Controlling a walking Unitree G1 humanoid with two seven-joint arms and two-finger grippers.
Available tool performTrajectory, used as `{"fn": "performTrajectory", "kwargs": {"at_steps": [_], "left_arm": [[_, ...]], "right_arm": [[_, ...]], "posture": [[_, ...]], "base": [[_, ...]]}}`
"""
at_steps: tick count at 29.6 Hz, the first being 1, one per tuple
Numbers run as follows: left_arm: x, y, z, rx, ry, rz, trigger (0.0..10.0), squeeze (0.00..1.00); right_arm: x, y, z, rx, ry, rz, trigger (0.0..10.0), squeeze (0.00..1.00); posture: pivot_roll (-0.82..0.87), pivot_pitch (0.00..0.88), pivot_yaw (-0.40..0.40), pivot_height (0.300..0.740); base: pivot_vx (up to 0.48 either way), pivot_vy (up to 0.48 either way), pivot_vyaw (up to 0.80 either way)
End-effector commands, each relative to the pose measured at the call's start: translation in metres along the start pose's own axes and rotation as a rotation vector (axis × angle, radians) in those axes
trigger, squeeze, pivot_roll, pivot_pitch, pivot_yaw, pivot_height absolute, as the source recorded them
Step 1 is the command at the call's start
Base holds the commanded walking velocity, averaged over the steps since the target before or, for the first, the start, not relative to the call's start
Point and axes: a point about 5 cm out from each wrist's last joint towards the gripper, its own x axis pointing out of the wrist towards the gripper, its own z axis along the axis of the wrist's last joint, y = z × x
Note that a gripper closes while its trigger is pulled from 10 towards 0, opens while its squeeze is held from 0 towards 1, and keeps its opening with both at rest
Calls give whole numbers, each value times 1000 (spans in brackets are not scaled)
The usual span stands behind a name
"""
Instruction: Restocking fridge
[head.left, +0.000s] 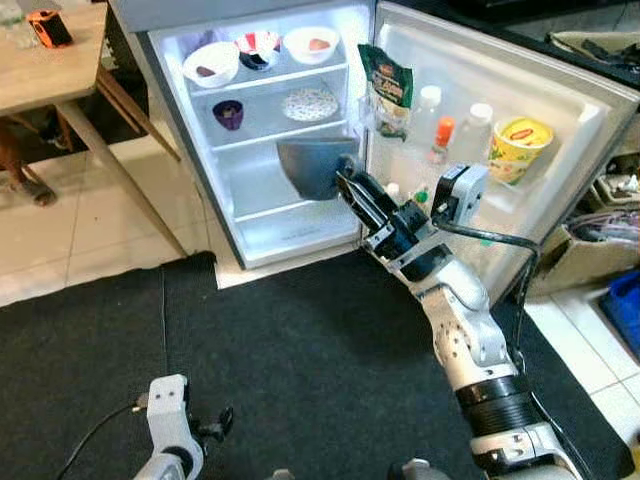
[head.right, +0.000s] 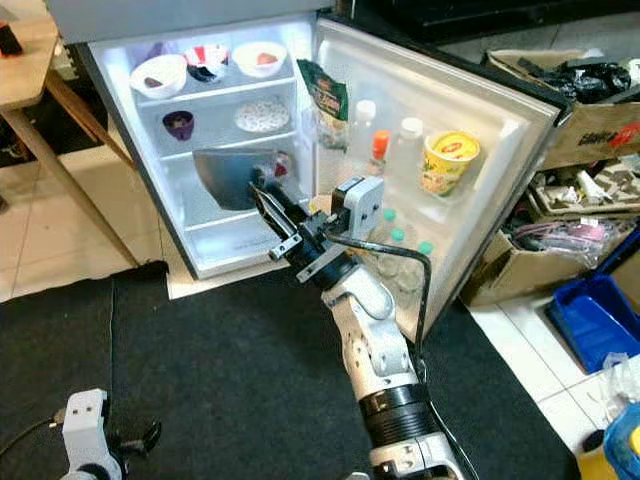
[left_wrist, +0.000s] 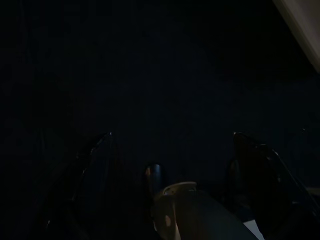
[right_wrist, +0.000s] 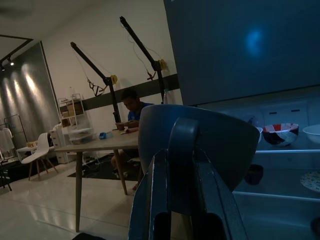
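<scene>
Fridge-front: grey bowl between right jaws.

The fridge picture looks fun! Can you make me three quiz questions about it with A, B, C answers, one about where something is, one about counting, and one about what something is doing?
1. Where is the grey mug?
A. on the wooden table
B. in front of the open fridge, held by the right gripper
C. on the black mat

2. How many bowls stand on the top shelf?
A. three
B. one
C. six

3. What state is the fridge door in?
A. shut
B. taken off
C. swung open

Answers: 1 B, the black fingers clamp its handle; 2 A, three sit in a row; 3 C, its bottles face the room.
</scene>
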Motion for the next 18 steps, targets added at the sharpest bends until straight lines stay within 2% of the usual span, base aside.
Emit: {"fn": "performTrajectory", "kwargs": {"at_steps": [1, 18], "left_arm": [[-6, 3, -13, -26, 49, 2, 10000, 0], [-6, 0, -17, -53, 59, -14, 10000, 0]], "right_arm": [[0, 3, 0, 7, -3, 2, 10000, 0], [-3, -1, -4, 9, 30, -36, 10000, 0]], "posture": [[0, 140, 43, 740], [-3, 140, 43, 740]], "base": [[292, 0, 0], [343, 0, 0]]}}
